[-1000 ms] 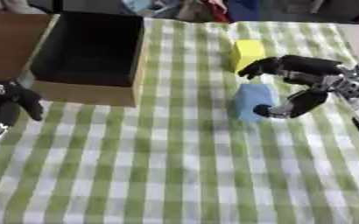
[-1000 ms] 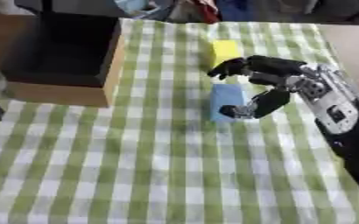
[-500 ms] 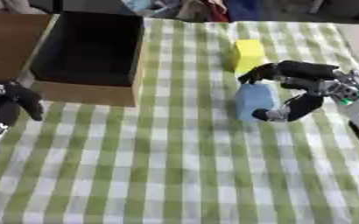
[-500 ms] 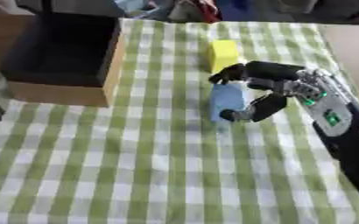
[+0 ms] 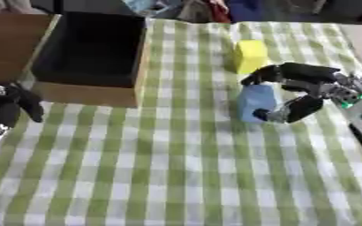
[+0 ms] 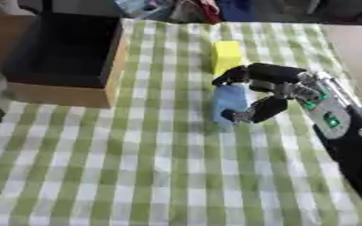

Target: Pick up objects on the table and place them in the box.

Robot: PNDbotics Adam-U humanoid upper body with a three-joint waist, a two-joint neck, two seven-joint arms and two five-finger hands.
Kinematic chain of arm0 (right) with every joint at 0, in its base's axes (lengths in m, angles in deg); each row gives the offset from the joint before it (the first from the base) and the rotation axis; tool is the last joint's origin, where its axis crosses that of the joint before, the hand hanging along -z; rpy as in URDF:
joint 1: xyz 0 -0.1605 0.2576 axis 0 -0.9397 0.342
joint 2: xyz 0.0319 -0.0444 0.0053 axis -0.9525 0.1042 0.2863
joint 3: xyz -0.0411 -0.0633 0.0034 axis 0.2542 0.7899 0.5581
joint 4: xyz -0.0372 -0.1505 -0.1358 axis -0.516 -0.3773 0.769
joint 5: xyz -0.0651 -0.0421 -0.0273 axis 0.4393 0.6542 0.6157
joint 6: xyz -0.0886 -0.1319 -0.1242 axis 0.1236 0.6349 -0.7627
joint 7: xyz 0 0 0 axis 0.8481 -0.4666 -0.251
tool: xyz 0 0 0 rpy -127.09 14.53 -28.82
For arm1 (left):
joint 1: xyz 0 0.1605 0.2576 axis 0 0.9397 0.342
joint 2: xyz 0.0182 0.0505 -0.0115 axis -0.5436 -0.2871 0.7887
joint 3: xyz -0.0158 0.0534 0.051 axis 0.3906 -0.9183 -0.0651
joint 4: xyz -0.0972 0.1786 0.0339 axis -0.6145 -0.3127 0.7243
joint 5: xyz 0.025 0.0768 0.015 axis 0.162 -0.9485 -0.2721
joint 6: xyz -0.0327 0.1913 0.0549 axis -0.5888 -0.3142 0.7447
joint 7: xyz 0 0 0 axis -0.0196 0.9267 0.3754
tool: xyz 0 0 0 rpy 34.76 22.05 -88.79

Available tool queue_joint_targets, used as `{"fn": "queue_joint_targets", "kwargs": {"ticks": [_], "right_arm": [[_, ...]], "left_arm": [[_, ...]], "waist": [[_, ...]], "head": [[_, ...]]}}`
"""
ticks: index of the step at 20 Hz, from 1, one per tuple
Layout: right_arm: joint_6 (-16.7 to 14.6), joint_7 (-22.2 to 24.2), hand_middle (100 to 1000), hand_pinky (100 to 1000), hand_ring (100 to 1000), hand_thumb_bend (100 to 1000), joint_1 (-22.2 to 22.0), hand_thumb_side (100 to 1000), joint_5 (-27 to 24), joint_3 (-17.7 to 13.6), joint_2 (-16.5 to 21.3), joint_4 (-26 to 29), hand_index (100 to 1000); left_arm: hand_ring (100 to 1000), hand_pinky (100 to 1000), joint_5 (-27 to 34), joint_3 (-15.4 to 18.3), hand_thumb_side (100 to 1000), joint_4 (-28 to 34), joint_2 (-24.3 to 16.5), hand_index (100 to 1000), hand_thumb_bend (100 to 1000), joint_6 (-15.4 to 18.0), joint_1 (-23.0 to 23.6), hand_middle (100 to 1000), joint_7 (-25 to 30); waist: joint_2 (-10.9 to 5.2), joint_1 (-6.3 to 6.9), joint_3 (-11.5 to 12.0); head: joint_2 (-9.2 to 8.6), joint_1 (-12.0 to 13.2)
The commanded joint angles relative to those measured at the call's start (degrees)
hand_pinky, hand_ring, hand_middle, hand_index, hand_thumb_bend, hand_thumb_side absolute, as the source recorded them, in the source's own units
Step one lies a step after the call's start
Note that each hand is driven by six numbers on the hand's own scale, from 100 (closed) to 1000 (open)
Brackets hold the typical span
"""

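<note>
A light blue block [image 5: 254,99] stands on the green-checked cloth, right of centre. My right hand [image 5: 322,85] comes in from the right and curls round it: fingers [image 6: 246,73] arch over its top, and the thumb [image 5: 291,111] presses its lower right side. A yellow block [image 5: 250,55] stands just behind the blue one, apart from the hand. At the back left, the open box [image 5: 85,93] with a dark inside and tan walls holds nothing visible. Relaxed and holding nothing, my left hand [image 5: 6,109] rests at the left edge.
The checked tablecloth [image 5: 176,172] covers the table, with bare cloth across the front and middle. Bare tabletop [image 6: 354,44] shows at the far right. Cluttered coloured things [image 5: 192,8] lie beyond the far edge.
My right hand has moved in to the left and its fingers have lowered over the blue block, thumb closing on its side. The blue block, yellow block and left hand have stayed put.
</note>
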Motion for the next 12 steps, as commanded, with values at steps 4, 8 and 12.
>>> {"fn": "queue_joint_targets", "kwargs": {"ticks": [4, 8, 12], "right_arm": [[0.1, -1.2, 698, 762, 712, 266, 0.2, 705, 2.1, -0.5, 0.7, -1.3, 923], [-0.1, -3.2, 645, 727, 597, 236, 0.2, 584, 2.4, -0.7, 0.6, -1.3, 907], [-0.3, -4.9, 617, 697, 522, 187, 0.4, 425, 2.3, -0.7, 0.7, -1.1, 898]], "left_arm": [[516, 621, 0.3, 0.2, 692, 0.7, -0.4, 717, 100, 0.1, -0.4, 537, 0.1], [516, 621, 0.4, 0.2, 693, 0.6, -0.5, 717, 100, 0.1, -0.5, 537, 0.1], [516, 621, 0.4, 0.2, 691, 0.6, -0.5, 717, 100, 0.1, -0.5, 537, 0.2]], "waist": [[-0.95, 0.18, 0.1], [-0.97, 0.11, 0.1], [-1.02, 0.02, 0.2]], "head": [[0.20, -0.1], [0.18, -0.1], [0.16, -0.1]]}}
